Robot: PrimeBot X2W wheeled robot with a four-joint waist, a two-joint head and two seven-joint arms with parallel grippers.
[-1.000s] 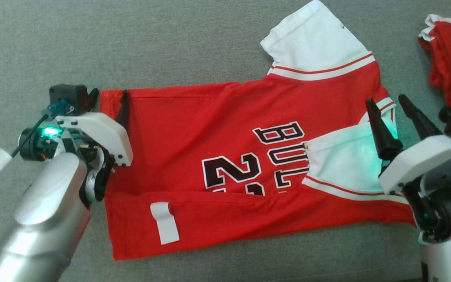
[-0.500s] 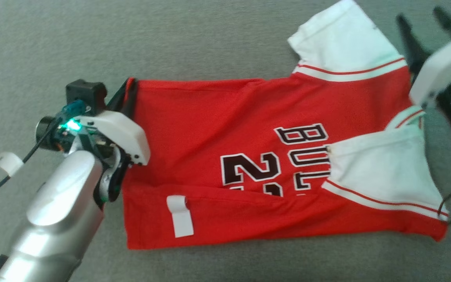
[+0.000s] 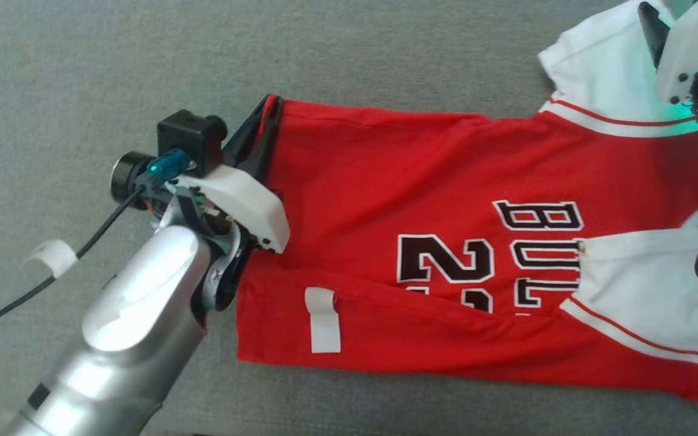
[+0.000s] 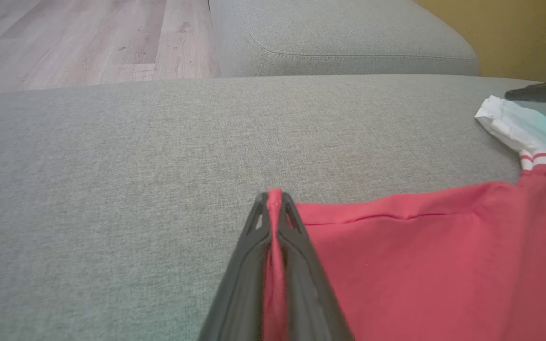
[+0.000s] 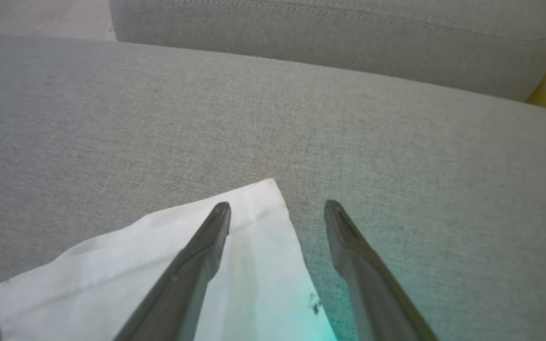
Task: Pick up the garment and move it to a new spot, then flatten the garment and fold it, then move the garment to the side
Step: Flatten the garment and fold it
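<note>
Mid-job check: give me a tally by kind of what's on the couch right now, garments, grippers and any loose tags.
Garments: 2, the red jersey and the other red garment
Grippers: 2, the left gripper and the right gripper
Tags: 1, the white tag on the jersey
Total: 5

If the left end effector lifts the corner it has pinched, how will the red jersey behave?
Probably floppy: the jersey lies creased and folded over itself, so it should drape from the left end effector. Likely light, being thin cloth. It may drag on the textured sofa.
</note>
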